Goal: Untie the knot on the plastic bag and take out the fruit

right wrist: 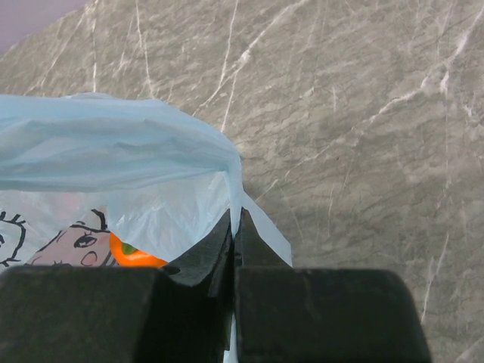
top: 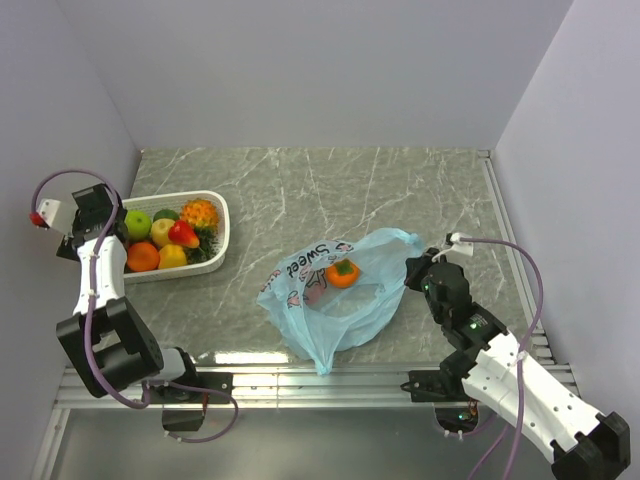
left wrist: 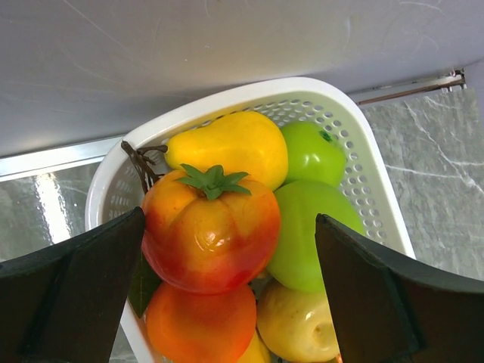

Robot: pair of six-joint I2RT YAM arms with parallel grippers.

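The pale blue plastic bag [top: 335, 290] lies crumpled mid-table. An orange persimmon [top: 343, 272] shows in its open mouth; it also peeks out in the right wrist view [right wrist: 130, 255]. My right gripper [top: 415, 268] is shut on the bag's thin right edge [right wrist: 235, 223], which it holds pinched. The knot does not show in any view. My left gripper [top: 112, 222] hangs open over the white basket [top: 222, 215]. A red-orange fruit with a green top [left wrist: 210, 234] rests on the pile between the spread fingers [left wrist: 230, 227].
In the basket [left wrist: 227, 91] lie a yellow pear [left wrist: 227, 144], two green apples [left wrist: 311, 155], an orange [left wrist: 200, 321] and a pale yellow fruit [left wrist: 299, 321]. A pineapple-like fruit [top: 199, 212] sits at its far side. Walls close in on the left, back and right.
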